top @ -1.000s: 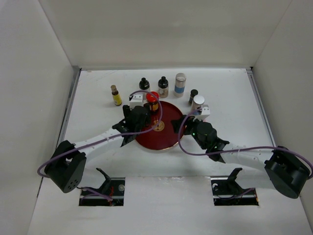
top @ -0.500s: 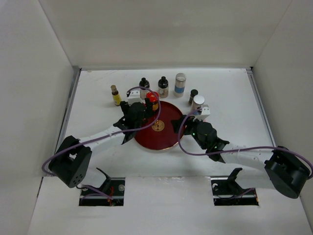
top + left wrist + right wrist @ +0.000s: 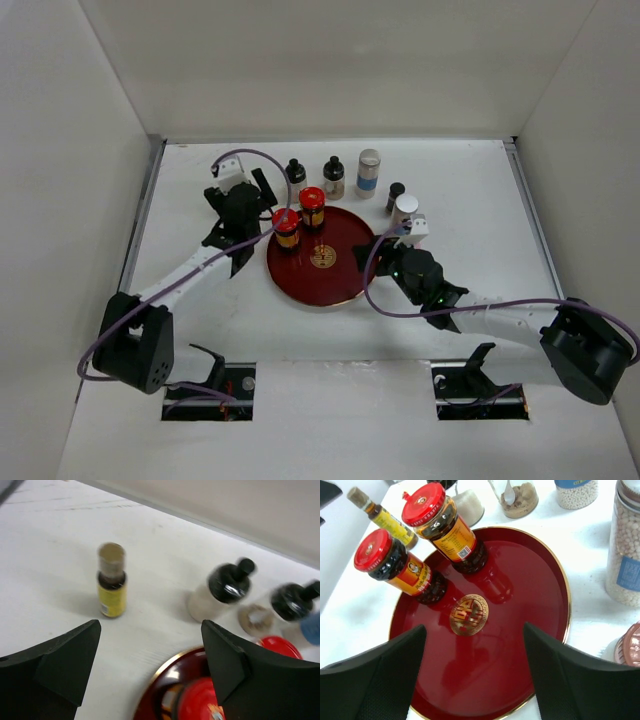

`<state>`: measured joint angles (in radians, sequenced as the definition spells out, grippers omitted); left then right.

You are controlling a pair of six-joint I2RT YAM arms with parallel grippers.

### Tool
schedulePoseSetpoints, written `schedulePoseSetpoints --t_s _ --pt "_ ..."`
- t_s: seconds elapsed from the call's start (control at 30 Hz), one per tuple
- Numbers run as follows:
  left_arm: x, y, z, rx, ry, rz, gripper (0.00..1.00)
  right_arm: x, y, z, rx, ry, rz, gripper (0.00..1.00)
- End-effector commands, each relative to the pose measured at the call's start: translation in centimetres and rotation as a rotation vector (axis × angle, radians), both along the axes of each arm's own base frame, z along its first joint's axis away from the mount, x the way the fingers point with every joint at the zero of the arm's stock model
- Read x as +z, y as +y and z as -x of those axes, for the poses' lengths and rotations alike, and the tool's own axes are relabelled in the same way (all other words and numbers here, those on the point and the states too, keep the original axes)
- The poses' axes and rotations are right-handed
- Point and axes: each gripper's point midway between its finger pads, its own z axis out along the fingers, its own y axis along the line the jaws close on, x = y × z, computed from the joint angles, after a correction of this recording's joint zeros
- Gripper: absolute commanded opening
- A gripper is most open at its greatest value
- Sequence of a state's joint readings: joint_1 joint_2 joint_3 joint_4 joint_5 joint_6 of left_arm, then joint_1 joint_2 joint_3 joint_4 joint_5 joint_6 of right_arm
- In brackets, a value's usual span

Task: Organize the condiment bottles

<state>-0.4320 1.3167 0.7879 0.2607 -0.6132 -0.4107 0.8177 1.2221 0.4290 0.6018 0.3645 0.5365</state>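
Note:
Two red-capped jars point(image 3: 286, 226) point(image 3: 312, 207) stand upright on the left part of the round dark red plate point(image 3: 340, 285); both show in the right wrist view point(image 3: 395, 565) point(image 3: 440, 525). My left gripper point(image 3: 255, 200) is open and empty, just back-left of them point(image 3: 150, 645). The yellow-labelled bottle point(image 3: 111, 580) stands ahead of it, hidden under it in the top view. Two black-capped bottles point(image 3: 295, 170) point(image 3: 333, 175), the blue-banded white jar point(image 3: 368, 172), a small dark bottle point(image 3: 396, 195) and a silver-capped white jar point(image 3: 405, 210) stand behind the plate. My right gripper point(image 3: 378, 256) is open and empty over the plate's right side point(image 3: 474, 645). A pink lid point(image 3: 626, 647) shows at the right edge.
White walls enclose the table point(image 3: 480, 200) at the back and both sides. The plate has a gold emblem point(image 3: 469, 614) at its centre.
My left gripper has drawn away from the red-capped jars to the back left, open. Both jars now stand uncovered on the plate. The right arm has not moved.

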Motion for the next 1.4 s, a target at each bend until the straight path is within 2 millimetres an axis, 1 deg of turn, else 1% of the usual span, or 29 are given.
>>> schedulePoseSetpoints --t_s 0.0,0.03,0.07,0.1,0.17,0.2,0.27,0.33,0.43,0.5,0.53,0.67,0.77,0.83,0.9,1.03,1.1,1.17,1.3,1.33,1.37 --pt "1.7 2.5 -2.0 0.090 -0.028 0.044 0.80 2.4 1.0 -0.5 0.021 -0.051 -0.060 0.70" --pt "1.9 3.1 -2.4 0.106 -0.031 0.047 0.80 2.5 1.3 -0.4 0.033 -0.048 -0.061 0.56" --pt "1.9 3.6 -2.9 0.118 -0.031 0.050 0.80 2.4 1.5 -0.3 0.044 -0.045 -0.058 0.49" --pt "2.0 4.0 -3.4 0.126 -0.029 0.049 0.80 2.5 1.6 -0.2 0.047 -0.046 -0.059 0.46" --pt "2.0 4.8 -4.6 0.132 -0.020 0.041 0.80 2.3 1.6 -0.2 0.049 -0.042 -0.054 0.47" --pt "1.9 5.0 -5.1 0.131 -0.012 0.042 0.80 2.4 1.7 -0.2 0.051 -0.041 -0.057 0.49" --pt "1.8 5.0 -6.1 0.115 0.003 0.043 0.80 2.5 1.7 -0.1 0.052 -0.046 -0.056 0.54" --pt "1.2 4.8 -7.1 0.096 0.032 0.047 0.79 2.6 1.8 -0.1 0.052 -0.048 -0.055 0.56" --pt "0.7 4.8 -7.9 0.092 0.053 0.033 0.77 2.5 2.0 -0.1 0.060 -0.044 -0.050 0.58" --pt "0.2 5.3 -8.4 0.104 0.065 0.028 0.71 2.5 2.1 0.0 0.065 -0.046 -0.046 0.59" --pt "-0.3 5.6 -8.9 0.114 0.076 0.020 0.64 2.3 2.3 0.0 0.067 -0.041 -0.041 0.59" --pt "-0.8 5.8 -9.2 0.125 0.087 0.005 0.60 2.4 2.3 0.1 0.069 -0.045 -0.039 0.60" --pt "-1.1 6.3 -9.4 0.143 0.097 -0.019 0.57 2.1 2.4 0.2 0.073 -0.037 -0.035 0.60" --pt "-1.3 6.5 -9.5 0.154 0.100 -0.036 0.51 2.3 2.1 0.1 0.064 -0.048 -0.030 0.60" --pt "-1.5 6.5 -9.7 0.154 0.106 -0.043 0.44 2.0 2.0 0.0 0.060 -0.040 -0.030 0.60" --pt "-1.5 6.4 -9.6 0.153 0.109 -0.047 0.32 2.2 1.9 0.0 0.055 -0.046 -0.031 0.61" --pt "-1.2 6.3 -9.3 0.149 0.105 -0.051 0.27 1.9 2.0 -0.1 0.057 -0.037 -0.030 0.61" --pt "-0.4 6.3 -8.6 0.152 0.084 -0.051 0.24 1.9 2.0 -0.2 0.055 -0.040 -0.021 0.62" --pt "1.4 6.8 -6.2 0.184 0.031 -0.041 0.22 1.8 1.9 -0.2 0.049 -0.038 -0.023 0.65" --pt "2.2 6.7 -5.2 0.190 0.005 -0.037 0.22 1.9 1.9 -0.1 0.050 -0.039 -0.024 0.68" --pt "2.6 6.7 -4.5 0.193 -0.006 -0.040 0.22 2.2 1.7 -0.2 0.045 -0.047 -0.024 0.72"
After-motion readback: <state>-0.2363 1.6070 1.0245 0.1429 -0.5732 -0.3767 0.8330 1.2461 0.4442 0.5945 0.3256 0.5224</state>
